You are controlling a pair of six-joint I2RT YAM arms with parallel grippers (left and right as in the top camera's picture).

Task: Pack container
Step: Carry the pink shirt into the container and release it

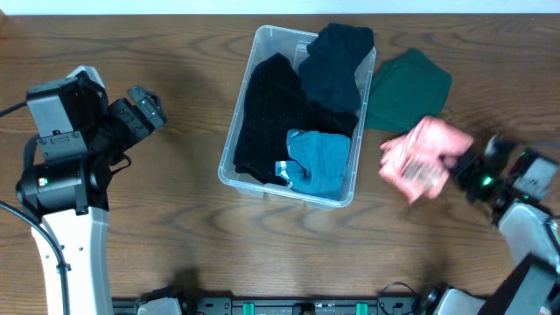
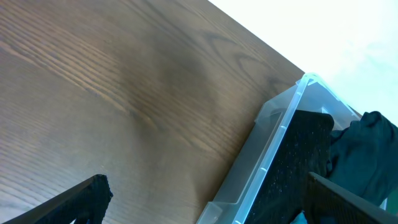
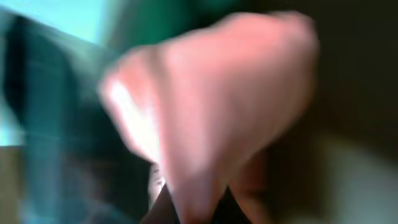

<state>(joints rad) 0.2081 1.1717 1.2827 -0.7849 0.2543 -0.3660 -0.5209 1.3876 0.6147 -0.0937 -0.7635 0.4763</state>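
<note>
While right fingers (image 1: 457,164) clench a pink cloth (image 1: 424,153) just right of the container (image 1: 234,131) mid-counter (image 1: 175,245), left fingers (image 2: 93,190) released: loading step, probably; next calls for leftward carry over rim, then release.

White left arm (image 1: 70,227), black joints (image 1: 131,118), green light (image 1: 45,181), black cable (image 1: 48,241), dark fingers (image 2: 84,194); right arm (image 1: 529,223) also white
</note>
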